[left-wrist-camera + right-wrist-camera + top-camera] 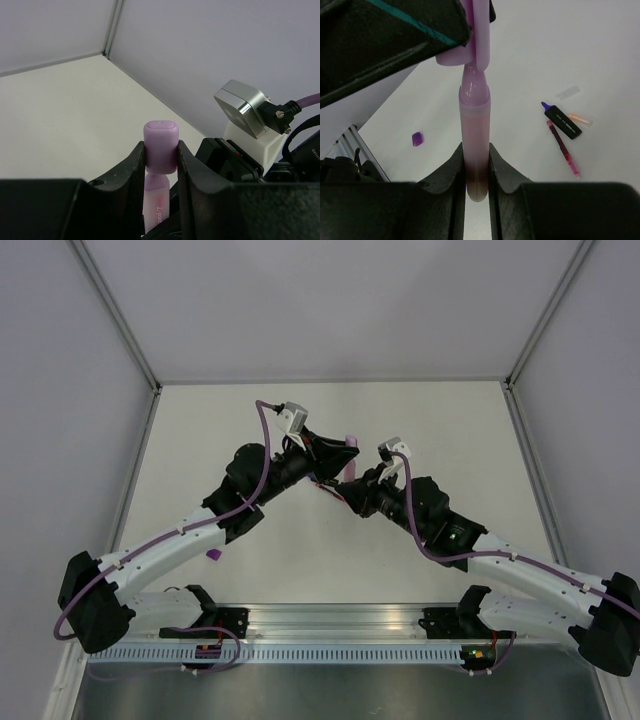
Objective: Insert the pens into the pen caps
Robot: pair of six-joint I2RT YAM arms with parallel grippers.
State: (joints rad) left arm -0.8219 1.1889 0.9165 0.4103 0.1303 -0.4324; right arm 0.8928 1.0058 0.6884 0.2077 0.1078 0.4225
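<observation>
The pale lilac pen (474,125) stands upright in the right hand (476,148), which is closed around its lower barrel and holds it above the desk (605,55). Its nose meets the light purple cap (161,137), which is clamped in the left hand (161,146). It seems partly inside the cap, though the junction is half hidden. Well off to the side, a dark navy pen (562,122) and a slim pink-red pen (563,148) lie just beside each other on the desk. A small purple cap (417,138) lies apart from them.
</observation>
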